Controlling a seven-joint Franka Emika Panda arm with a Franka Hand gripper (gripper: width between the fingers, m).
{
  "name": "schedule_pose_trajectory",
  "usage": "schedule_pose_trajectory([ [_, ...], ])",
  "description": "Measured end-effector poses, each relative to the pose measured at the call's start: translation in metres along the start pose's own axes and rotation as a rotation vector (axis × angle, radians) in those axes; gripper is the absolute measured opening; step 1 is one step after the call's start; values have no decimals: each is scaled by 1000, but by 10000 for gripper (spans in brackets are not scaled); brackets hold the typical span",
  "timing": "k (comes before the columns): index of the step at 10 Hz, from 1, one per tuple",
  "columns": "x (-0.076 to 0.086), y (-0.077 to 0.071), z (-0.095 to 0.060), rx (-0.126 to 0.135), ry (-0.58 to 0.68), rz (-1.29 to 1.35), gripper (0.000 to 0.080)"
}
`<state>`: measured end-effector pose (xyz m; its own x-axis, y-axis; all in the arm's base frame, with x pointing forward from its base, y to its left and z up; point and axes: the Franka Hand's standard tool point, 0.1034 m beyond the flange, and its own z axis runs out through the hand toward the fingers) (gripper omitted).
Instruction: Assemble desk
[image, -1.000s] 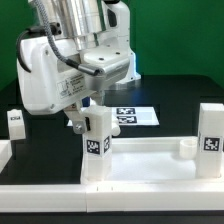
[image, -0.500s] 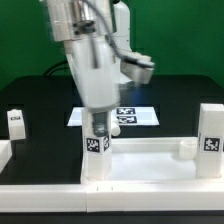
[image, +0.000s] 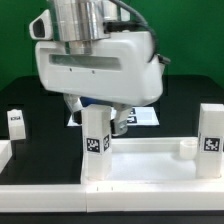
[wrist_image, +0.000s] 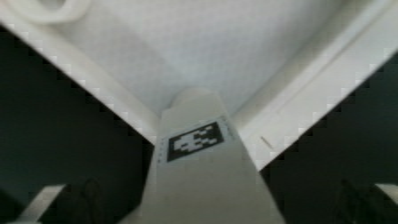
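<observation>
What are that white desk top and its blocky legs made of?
The tabletop looks like white plastic, smooth and fairly matte: even colour, moulded raised rim. The legs seem the same plastic, with like colour and crisp moulded edges. Their tags look like printed stickers, though the pictures are too blurred to be sure.

Three tagged legs: 9 o'clock leg (image: 15, 122), middle leg (image: 95, 145), 3 o'clock leg (image: 209, 140). One tabletop (image: 150, 152), one marker board (image: 146, 118) too.
</observation>
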<state>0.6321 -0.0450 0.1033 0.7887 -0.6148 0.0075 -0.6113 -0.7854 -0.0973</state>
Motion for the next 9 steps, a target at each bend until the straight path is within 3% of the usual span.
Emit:
schedule_pose_trajectory([
  [2, -1, -1, 1, 3, -2, 11, 649],
  [3, -1, -1, 1, 3, -2, 11, 551],
  [4, -1, -1, 1, 5, -3, 54, 369],
  [5, -1, -1, 1, 5, -5, 124, 369],
  [6, 0, 1, 1, 3, -6, 228, 289],
  [9, -4, -4, 2, 9, -31, 756, 288],
])
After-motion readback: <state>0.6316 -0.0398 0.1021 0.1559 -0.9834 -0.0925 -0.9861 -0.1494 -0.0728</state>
